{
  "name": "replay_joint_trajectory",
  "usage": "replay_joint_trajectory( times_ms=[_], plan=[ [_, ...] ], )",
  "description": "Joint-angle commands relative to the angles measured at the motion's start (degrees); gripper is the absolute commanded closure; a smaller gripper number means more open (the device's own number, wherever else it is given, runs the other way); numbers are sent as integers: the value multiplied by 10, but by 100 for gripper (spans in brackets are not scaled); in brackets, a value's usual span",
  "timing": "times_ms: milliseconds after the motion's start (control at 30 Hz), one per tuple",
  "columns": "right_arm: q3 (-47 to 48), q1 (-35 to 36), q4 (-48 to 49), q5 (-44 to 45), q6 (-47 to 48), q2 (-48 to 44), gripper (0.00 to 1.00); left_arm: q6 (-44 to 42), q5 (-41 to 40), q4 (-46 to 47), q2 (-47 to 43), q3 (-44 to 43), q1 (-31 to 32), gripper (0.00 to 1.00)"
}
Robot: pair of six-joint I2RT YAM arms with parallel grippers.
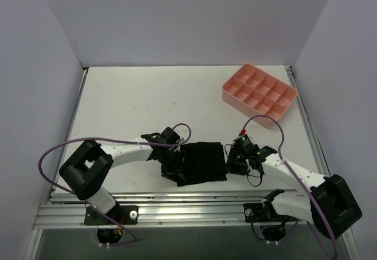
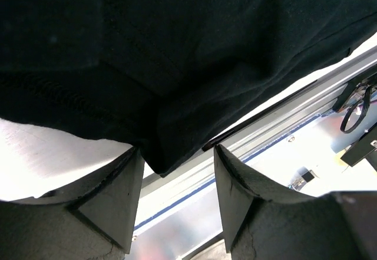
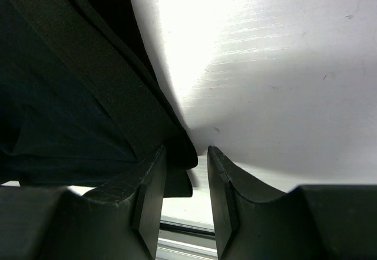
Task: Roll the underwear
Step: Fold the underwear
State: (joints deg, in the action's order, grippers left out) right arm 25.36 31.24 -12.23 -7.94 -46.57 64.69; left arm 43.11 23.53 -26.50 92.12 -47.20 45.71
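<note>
Apparently rolling has not begun: on the surface [image 1: 147, 101], toward 6 o'clock, the underwear [image 1: 203, 161] lies flat, so next an edge must be pinched and turned over. The left end effector [image 2: 178, 154] sits at its 9 o'clock edge, jaws wide, a corner of it between them unclamped. The right end effector [image 3: 186, 149], at 3 o'clock, is narrowly parted beside its edge, holding nothing.

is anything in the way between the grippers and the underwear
Nothing visible. The left gripper sits at the left edge of the underwear and the right gripper at its right edge, with fabric reaching both in the wrist views. The pink tray stands well off, far right.
</note>
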Motion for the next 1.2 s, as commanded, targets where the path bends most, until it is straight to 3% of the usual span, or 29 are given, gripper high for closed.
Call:
replay_joint_trajectory(
  times_ms=[0,233,500,667,800,1033,1167],
  plan=[
    [-6,6,-21,1,-8,-13,71,2,-15,12,-1,-3,3,41],
    [14,7,-73,12,-29,-62,61,0,-59,-75,-41,-54,3,41],
    [15,14,-90,7,-68,-70,64,-70,-168,-167,-31,-184,-26,39],
    [16,17,-102,2,-71,-78,66,-142,-168,-185,38,-281,-84,38],
    [17,24,-107,-5,-74,-83,71,-184,-151,-181,82,-310,-113,38],
    [2,43,-97,-14,-96,-99,77,-242,-95,-176,135,-314,-123,39],
    [-16,58,-50,-14,-109,-91,77,-241,-81,-167,135,-289,-124,45]
  ],
)
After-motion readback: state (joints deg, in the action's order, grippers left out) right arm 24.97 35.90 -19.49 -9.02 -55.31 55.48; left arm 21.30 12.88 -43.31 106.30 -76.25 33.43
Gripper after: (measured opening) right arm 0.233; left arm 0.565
